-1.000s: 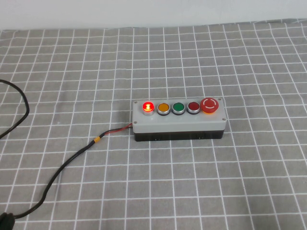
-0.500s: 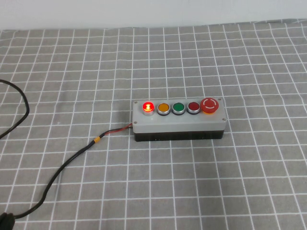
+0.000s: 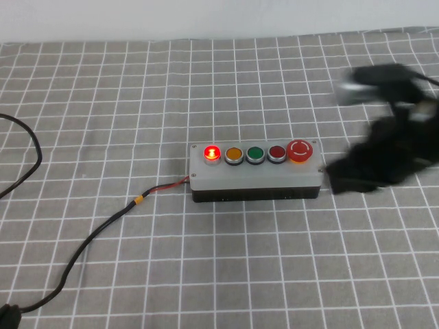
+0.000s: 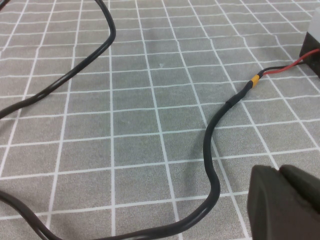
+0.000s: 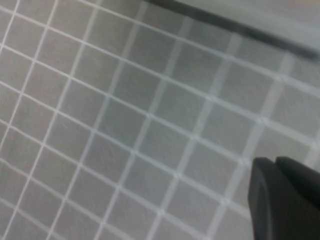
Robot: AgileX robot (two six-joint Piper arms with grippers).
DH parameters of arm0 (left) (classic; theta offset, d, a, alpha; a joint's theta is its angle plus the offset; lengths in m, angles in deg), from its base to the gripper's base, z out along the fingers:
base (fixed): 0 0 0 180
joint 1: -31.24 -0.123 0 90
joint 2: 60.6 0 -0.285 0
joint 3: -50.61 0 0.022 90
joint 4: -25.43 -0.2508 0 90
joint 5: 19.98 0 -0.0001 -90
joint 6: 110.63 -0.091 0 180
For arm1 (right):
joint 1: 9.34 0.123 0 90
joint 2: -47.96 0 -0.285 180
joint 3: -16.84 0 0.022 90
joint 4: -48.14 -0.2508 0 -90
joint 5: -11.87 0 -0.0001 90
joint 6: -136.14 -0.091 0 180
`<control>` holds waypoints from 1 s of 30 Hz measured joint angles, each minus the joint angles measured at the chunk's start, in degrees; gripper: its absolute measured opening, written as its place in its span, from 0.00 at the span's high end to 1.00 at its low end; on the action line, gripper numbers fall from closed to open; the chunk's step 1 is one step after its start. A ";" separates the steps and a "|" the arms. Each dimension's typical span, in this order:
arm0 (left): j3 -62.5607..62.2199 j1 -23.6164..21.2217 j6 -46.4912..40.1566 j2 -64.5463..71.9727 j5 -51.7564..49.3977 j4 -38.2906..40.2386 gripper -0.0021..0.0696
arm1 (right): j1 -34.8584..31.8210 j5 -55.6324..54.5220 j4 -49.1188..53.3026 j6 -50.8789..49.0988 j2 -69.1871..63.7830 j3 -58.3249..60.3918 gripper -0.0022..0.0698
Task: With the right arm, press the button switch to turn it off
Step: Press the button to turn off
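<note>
The button switch (image 3: 212, 152) glows bright red at the left end of the grey five-button box (image 3: 255, 177), which lies mid-table in the high view. The right arm (image 3: 387, 147) is a blurred black mass just right of the box, its low end close to the box's right end and far from the glowing button. In the right wrist view the right gripper (image 5: 276, 162) has its fingers together, over bare checked cloth. The left gripper (image 4: 280, 171) is shut and empty, low over the cloth beside the cable; the box's corner (image 4: 313, 42) shows at the edge.
A black cable (image 3: 89, 236) with an orange sleeve (image 4: 255, 80) and red wire runs from the box's left end toward the front left, with another loop at the far left (image 3: 31, 147). Orange, green, dark red and large red mushroom buttons (image 3: 300, 150) fill the box's row.
The right arm has swept into the high view from the right and now sits beside the box's right end. The button still glows; the box and cable have not moved.
</note>
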 joint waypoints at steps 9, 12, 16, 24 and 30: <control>0.00 0.00 0.00 0.00 0.00 0.00 0.98 | 10.89 2.81 4.53 -1.77 -20.82 -24.68 0.99; 0.00 0.00 0.00 0.00 0.00 0.00 0.98 | 11.77 4.54 4.79 -1.77 -27.43 -33.26 0.99; 0.00 0.00 0.00 0.00 0.00 0.00 0.98 | 11.88 7.38 5.31 -1.77 -34.59 -42.75 0.99; 0.00 0.00 0.00 0.00 0.00 0.00 0.98 | 11.88 9.45 6.54 -1.05 -43.86 -54.73 0.99; 0.00 0.00 0.00 0.00 0.00 0.00 0.98 | 11.88 10.00 7.00 -0.97 -45.90 -57.26 0.99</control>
